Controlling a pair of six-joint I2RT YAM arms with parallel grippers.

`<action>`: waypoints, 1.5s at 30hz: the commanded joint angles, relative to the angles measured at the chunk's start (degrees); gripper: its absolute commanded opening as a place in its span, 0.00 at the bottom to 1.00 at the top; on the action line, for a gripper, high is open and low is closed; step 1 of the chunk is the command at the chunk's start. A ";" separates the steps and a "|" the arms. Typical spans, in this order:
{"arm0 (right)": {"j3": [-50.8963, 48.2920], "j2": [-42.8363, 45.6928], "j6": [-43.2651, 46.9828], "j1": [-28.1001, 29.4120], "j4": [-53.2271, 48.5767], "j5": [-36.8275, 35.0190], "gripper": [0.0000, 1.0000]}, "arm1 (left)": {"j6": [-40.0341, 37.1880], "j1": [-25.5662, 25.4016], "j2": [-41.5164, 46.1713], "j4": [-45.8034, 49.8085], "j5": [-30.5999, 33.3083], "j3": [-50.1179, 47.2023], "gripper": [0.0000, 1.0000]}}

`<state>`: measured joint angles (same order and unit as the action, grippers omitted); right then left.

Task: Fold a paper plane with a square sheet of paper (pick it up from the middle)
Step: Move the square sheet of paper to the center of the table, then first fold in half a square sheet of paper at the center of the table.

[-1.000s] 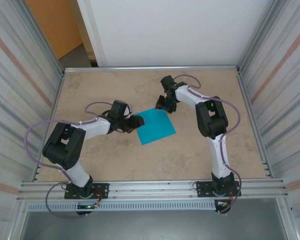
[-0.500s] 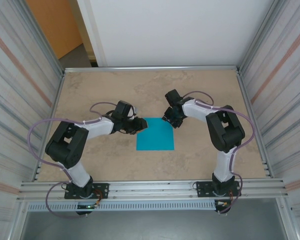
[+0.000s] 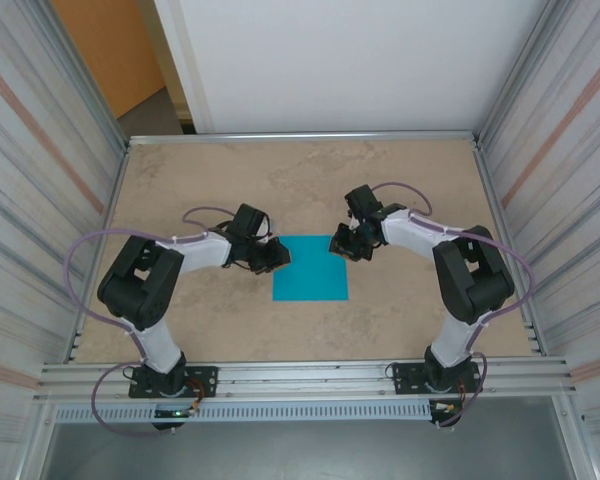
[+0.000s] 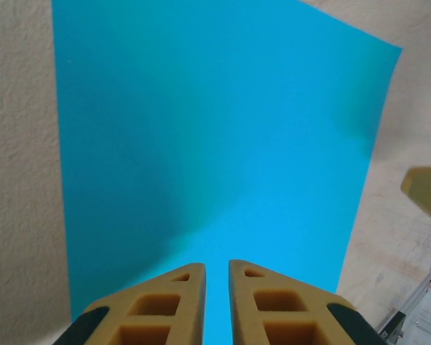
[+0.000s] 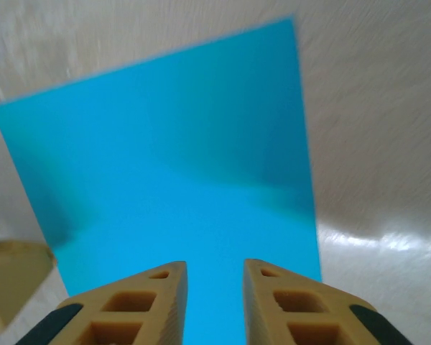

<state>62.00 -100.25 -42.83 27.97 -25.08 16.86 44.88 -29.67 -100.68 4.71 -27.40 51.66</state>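
Pickup step: left gripper (image 3: pixel 278 258), right gripper (image 3: pixel 352 245) flank square sheet of paper (image 3: pixel 310 270) mid-frame, jaws slightly parted, empty; next we pinch its middle

The left gripper (image 4: pixel 216 269) reaches in from the bottom edge, its 2 yellow fingers (image 4: pixel 165 302) a narrow gap apart over the near edge of the square sheet of paper (image 4: pixel 215 136), which lies flat on the beige table (image 4: pixel 21 180), with a blurred yellow tip (image 4: pixel 427 192) beyond the sheet's right edge.
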 commanded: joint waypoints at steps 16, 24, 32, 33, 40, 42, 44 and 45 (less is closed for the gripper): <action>-0.14 -5.76 3.15 1.03 -3.13 -1.31 0.23 | 0.07 -0.56 -2.93 2.41 0.95 0.94 0.16; 0.32 -8.13 2.58 1.12 -2.25 -0.26 0.23 | 0.12 -0.56 -3.57 0.75 0.43 0.61 0.16; 2.17 -9.25 1.19 1.30 1.20 2.33 0.23 | 3.39 -0.56 -4.17 -6.69 -1.89 -0.24 0.18; 2.41 -9.48 0.94 1.30 1.52 2.43 0.23 | 3.75 -0.54 -4.26 -7.58 -2.20 -0.50 0.18; 4.40 -11.27 0.58 1.65 2.36 3.70 0.23 | 3.91 -0.56 -2.89 -10.76 -2.73 -1.46 0.25; 4.70 -11.65 0.55 1.74 2.36 3.71 0.23 | 3.47 -0.64 -2.12 -11.27 -2.57 -1.71 0.29; 4.95 -11.90 0.47 1.83 2.42 3.85 0.23 | 3.10 -0.60 -1.37 -12.68 -2.66 -2.45 0.32; 5.05 -12.09 0.47 1.83 2.53 3.88 0.23 | 2.88 -0.65 -0.99 -13.51 -2.79 -2.90 0.35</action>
<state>66.61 -109.71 -41.52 29.26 -21.65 21.10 48.25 -29.78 -103.96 -5.98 -29.02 50.22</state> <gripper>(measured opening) 0.230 0.331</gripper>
